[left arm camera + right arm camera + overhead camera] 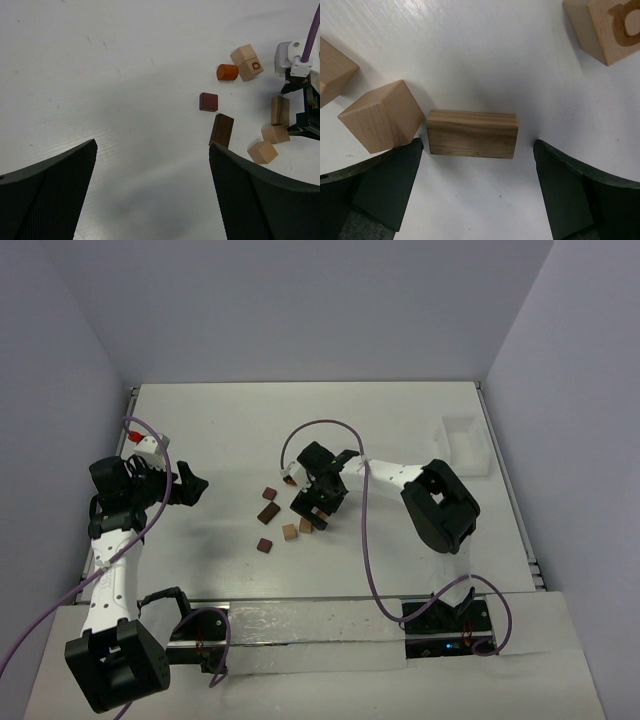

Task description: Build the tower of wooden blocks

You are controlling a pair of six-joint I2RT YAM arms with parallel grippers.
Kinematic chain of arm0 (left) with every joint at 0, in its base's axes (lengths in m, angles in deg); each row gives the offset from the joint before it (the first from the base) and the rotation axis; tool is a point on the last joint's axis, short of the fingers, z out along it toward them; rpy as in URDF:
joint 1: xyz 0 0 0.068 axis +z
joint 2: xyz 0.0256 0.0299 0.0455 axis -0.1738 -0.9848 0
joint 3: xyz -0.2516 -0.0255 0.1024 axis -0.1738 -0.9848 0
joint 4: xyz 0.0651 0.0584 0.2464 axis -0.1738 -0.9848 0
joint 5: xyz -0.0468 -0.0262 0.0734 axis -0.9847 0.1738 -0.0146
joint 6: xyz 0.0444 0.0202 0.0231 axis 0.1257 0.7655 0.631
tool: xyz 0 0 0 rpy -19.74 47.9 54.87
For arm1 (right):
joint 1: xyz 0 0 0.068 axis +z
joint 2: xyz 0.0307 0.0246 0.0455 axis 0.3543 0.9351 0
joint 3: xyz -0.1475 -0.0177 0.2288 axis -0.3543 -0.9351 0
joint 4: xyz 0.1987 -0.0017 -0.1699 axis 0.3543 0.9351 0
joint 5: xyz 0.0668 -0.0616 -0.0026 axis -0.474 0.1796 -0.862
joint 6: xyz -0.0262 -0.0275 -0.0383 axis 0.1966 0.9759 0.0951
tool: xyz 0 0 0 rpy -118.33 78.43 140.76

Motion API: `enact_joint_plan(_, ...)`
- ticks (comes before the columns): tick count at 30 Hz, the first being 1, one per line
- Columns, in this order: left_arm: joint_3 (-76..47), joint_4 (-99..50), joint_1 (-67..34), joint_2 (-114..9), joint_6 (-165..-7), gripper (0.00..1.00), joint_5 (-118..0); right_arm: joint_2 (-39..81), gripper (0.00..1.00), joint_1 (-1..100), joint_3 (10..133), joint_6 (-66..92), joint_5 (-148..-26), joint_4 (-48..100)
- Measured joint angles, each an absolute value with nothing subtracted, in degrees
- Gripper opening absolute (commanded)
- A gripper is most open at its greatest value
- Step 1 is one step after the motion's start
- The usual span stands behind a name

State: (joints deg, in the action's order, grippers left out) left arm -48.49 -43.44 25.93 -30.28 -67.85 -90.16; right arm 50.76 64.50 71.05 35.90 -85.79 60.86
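Several small wood blocks lie loose on the white table (220, 430); no stack stands. My right gripper (477, 165) is open, low over a brown striped oblong block (472, 133) that lies flat between its fingers, untouched. A tan cube (382, 116) sits against the left fingertip (395, 175). A tan lettered block (607, 27) lies farther off. In the top view the right gripper (312, 508) is over the cluster, with dark blocks (267, 512) to its left. My left gripper (155, 190) is open and empty, and sees a dark red cube (208, 101) and a dark oblong block (221, 130).
An orange cylinder (227, 72) lies beside two tan blocks (247, 62). A clear plastic box (462, 445) stands at the table's right edge. The left gripper (195, 485) hovers left of the blocks. Purple cables loop over both arms.
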Motion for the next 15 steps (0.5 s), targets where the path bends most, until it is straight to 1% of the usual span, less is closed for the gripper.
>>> enact_joint_plan(2, -48.51, -43.44, 25.93, -30.28, -67.85, 0.99, -90.16, 50.83, 0.97, 64.5, 71.08, 35.78, -85.74, 60.6)
enact_joint_plan(9, -48.54, -43.42, 25.93, -30.28, -67.85, 0.99, -90.16, 51.36, 0.77, 64.5, 71.61, 35.62, -85.58, 59.79)
enact_joint_plan(11, -48.56, -43.42, 25.93, -30.28, -67.85, 0.99, -90.16, 51.54, 0.67, 64.5, 71.79, 35.69, -85.58, 59.71)
enact_joint_plan(15, -48.62, -43.44, 25.93, -30.28, -67.85, 0.99, -90.16, 51.54, 0.53, 64.5, 71.79, 35.92, -85.98, 59.78)
